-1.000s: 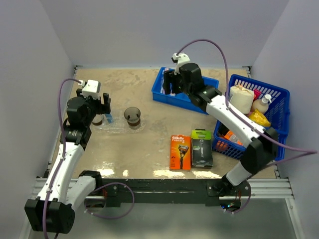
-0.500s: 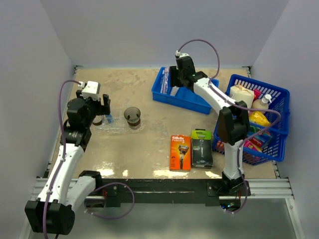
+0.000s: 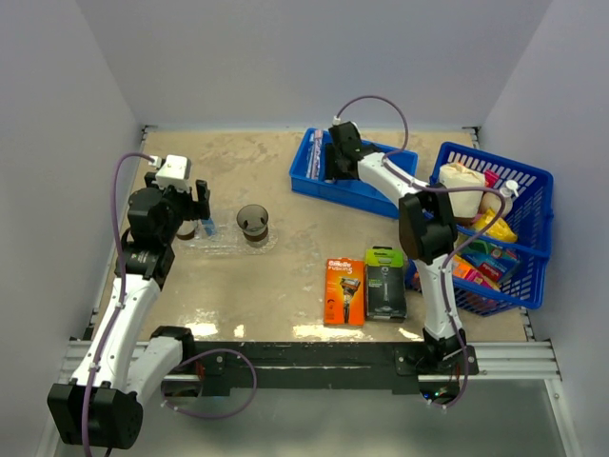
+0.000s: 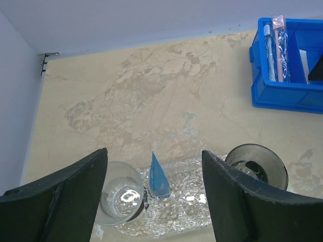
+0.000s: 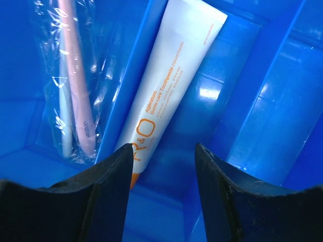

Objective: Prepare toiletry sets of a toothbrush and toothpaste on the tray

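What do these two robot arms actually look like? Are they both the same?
Yes, they match. The left arm and right arm have white tube-like links joined by chunky black joints. A thin purple cable loops along each. A small white camera box sits on the left wrist. Each ends in two broad matte-black fingers. No markings are readable.

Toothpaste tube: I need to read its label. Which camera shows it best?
Right wrist: the white toothpaste tube lies close and unobstructed in the blue bin, orange lettering legible. Left wrist shows only a distant white sliver, probably it. In top external the right gripper hides it.
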Tool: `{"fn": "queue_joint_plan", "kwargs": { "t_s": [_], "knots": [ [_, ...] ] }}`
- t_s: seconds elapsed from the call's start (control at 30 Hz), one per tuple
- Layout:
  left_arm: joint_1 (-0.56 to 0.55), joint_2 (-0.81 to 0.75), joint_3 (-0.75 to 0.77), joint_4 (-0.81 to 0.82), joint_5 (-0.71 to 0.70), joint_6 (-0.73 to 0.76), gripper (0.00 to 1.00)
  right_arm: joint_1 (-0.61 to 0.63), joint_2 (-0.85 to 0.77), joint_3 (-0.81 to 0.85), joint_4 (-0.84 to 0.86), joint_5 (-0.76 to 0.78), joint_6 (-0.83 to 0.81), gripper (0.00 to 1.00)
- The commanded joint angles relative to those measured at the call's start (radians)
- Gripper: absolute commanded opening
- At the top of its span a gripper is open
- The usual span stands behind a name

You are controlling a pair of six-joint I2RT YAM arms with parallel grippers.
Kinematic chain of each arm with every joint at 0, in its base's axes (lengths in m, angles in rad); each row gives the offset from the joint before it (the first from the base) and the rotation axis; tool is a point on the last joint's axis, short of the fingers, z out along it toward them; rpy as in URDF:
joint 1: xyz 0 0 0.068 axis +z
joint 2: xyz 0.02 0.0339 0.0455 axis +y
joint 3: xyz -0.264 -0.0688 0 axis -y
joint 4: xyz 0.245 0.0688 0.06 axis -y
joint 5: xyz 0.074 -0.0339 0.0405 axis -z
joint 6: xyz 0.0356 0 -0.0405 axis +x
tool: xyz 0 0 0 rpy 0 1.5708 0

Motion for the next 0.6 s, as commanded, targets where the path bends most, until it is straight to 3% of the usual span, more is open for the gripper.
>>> {"fn": "queue_joint_plan", "kwargs": {
  "t_s": [0.0, 0.27, 0.57],
  "knots": [
    [0.007, -0.007, -0.008, 0.033, -0.016, -0.004, 0.79, 0.004, 0.013, 0.067, 0.005, 0.021, 0.048, 0.56],
    [0.007, -0.011, -0.012, 0.032, -0.02, -0.004, 0.79, -0.007, 0.066, 0.064, 0.002, 0.035, 0.135, 0.62],
    [0.006, -0.017, -0.012, 0.032, -0.022, -0.002, 0.79, -0.012, 0.085, 0.041, -0.011, 0.108, 0.181, 0.62]
  ]
}}
